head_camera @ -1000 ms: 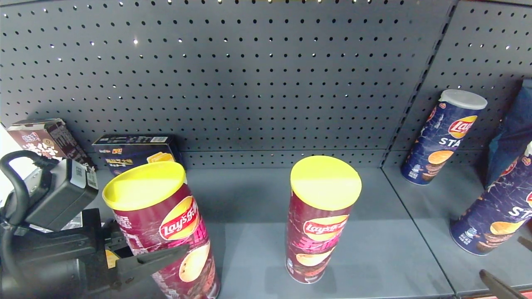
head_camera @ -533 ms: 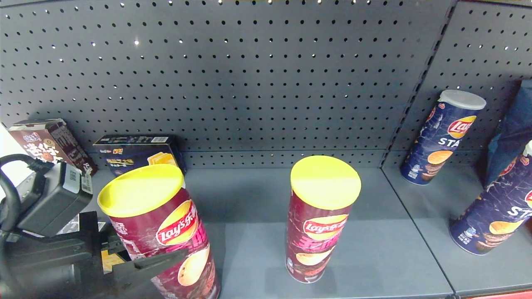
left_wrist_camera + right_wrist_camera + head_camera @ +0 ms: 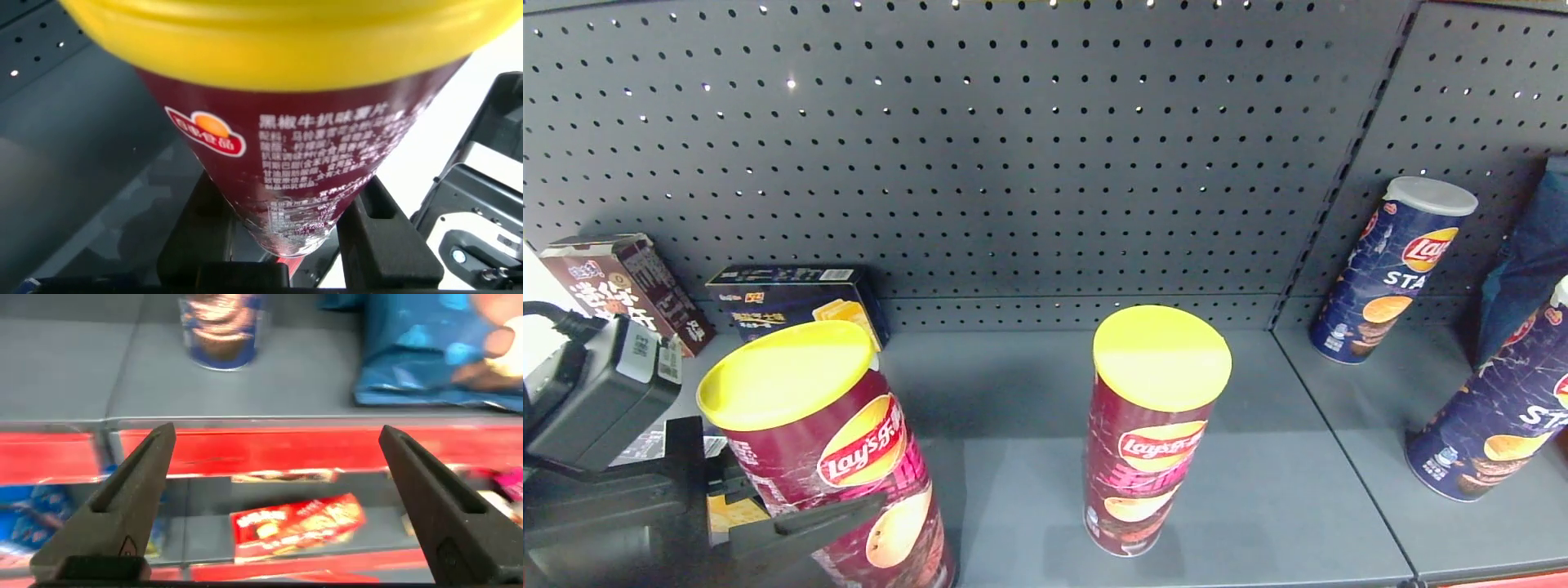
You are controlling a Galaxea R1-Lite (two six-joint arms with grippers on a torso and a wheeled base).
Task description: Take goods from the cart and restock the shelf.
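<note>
While the left gripper (image 3: 286, 249) has its fingers (image 3: 809, 523) closed around the lower body of a maroon chip canister (image 3: 849, 457), the canister sits at the near left of the shelf (image 3: 1029, 490). Its long axis is close to upright, with the yellow lid (image 3: 784, 371) leaning slightly left. Whether its base rests on the shelf cannot be told, as it meets the edge of the head view. The fingers come in from the near left, so the bare shelf lies to the right of and beyond the held canister. That space lies between it and a second maroon canister (image 3: 1147, 457), which stands upright at mid-shelf, well apart. The left arm is therefore the nearer one for setting down and letting go. The right gripper (image 3: 282, 514) has its fingers spread wide and holds nothing, low before the red price rail (image 3: 270, 449). Two blue canisters (image 3: 1392, 269) (image 3: 1494, 425) stand on the right section, and two snack boxes (image 3: 792, 298) (image 3: 621, 278) at the far left.
</note>
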